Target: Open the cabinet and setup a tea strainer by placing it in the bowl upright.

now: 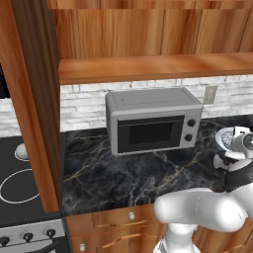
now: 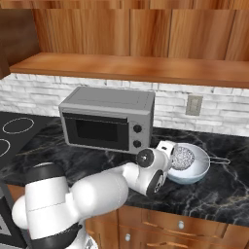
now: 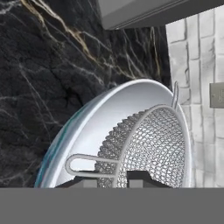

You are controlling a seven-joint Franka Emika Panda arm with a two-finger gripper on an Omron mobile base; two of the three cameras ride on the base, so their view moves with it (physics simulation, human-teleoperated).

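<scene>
Hand view looks down into the white bowl (image 3: 87, 131), where the tea strainer (image 3: 153, 144) sits with its round mesh basket inside the bowl's hollow and its wire loop handle toward the camera. The end effector (image 3: 113, 180) is open around the tea strainer at the rim by that loop, its dark finger tips (image 3: 140, 178) just showing on either side of the wire. From the right base view, the bowl (image 2: 197, 170) stands on the black marble surface (image 2: 223, 189) just right of the grey microwave (image 2: 107, 119), below the open cabinet (image 2: 136, 65) shelf, and the strainer (image 2: 184, 158) rests in it with a thin handle reaching right over the rim.
</scene>
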